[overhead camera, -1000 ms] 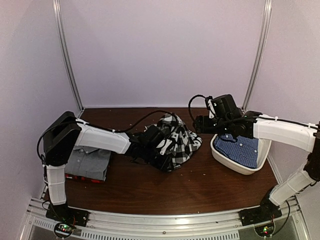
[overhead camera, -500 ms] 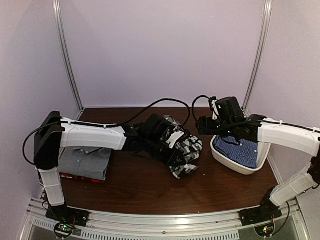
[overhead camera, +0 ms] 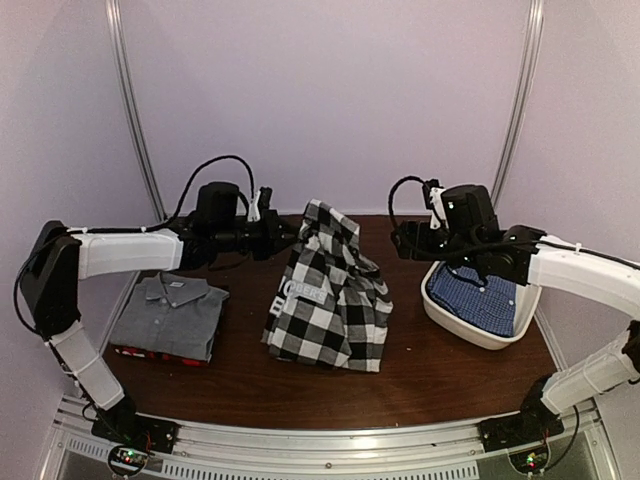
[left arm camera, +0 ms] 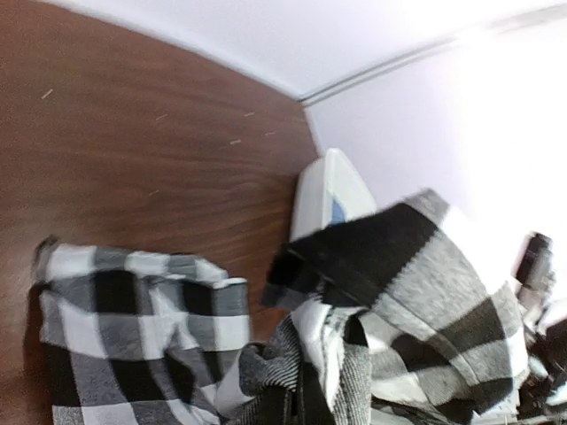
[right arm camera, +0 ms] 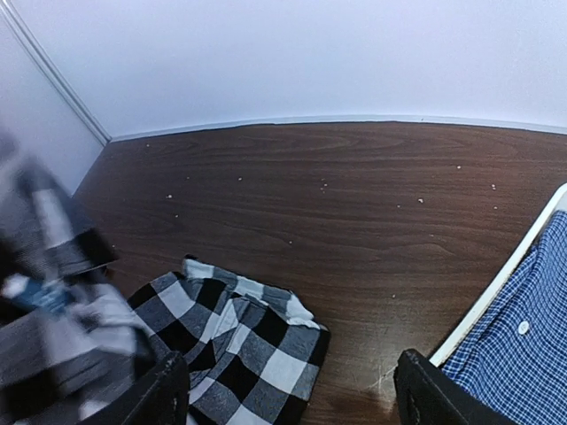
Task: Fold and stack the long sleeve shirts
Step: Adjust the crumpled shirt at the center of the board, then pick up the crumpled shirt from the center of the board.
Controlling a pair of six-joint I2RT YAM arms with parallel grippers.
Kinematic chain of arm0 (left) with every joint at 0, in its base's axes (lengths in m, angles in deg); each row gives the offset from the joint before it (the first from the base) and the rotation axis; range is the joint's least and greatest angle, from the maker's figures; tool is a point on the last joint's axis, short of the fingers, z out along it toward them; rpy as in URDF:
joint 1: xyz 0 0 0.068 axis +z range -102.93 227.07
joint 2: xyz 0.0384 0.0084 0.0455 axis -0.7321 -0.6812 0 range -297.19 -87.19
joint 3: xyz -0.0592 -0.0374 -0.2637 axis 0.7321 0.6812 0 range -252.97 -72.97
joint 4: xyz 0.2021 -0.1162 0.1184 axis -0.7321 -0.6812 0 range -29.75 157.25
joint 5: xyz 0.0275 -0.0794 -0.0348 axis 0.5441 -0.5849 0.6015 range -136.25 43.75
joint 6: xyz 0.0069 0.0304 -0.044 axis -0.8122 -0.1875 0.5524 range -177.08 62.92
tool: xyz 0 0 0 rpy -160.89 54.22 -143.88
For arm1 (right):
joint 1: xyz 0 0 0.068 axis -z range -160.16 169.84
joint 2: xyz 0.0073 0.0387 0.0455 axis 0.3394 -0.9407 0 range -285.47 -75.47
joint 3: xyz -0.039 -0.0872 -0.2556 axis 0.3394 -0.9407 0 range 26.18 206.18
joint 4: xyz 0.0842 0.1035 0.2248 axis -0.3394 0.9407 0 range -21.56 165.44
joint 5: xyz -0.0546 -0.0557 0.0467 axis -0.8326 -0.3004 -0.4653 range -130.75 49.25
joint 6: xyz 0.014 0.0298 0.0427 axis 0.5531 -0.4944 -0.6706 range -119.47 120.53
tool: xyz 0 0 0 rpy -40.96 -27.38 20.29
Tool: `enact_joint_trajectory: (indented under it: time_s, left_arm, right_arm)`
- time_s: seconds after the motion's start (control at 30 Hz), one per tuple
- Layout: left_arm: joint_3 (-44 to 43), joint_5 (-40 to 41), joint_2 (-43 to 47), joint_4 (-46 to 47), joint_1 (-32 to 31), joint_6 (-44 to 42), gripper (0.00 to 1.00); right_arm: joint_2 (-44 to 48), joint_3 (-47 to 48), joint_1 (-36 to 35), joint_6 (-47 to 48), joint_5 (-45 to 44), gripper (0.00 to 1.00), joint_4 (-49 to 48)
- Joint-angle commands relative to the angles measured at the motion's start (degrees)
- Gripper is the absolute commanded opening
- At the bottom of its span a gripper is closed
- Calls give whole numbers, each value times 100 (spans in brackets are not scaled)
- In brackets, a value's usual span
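Checked shirt [overhead camera: 330,300] ctr — tub [overhead camera: 478,334] at R edge

Centre: black-and-white check shirt [overhead camera: 328,305] hangs to the counter [overhead camera: 440,375], barring passage.
Left: grey shirt [overhead camera: 170,312].
Right: white tub [overhead camera: 465,328].
Front strip: open.

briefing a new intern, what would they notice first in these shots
The big black-and-white check shirt in the middle, pinched at its top by the left hand and draping down to the table. Then the grey shirt folded on a red-black one at left, and the blue shirt in the white tub at right, near the open right hand.
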Motion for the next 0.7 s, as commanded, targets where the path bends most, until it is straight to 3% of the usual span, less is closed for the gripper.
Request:
enact_joint_trajectory:
  time_s: [0.0,0.33,0.67]
  left_arm:
    - [382,44,-741,112,161,1011,0]
    - [641,-9,-970,166,177,845,0]
    - [574,152,-835,-227,177,396,0]
  right_arm:
    - [-74,-108,-376,196,26,83,-198]
    - [-545,-648,-690,19,-11,90,-509]
    - [-2389,580,-685,-423,-73,89,-618]
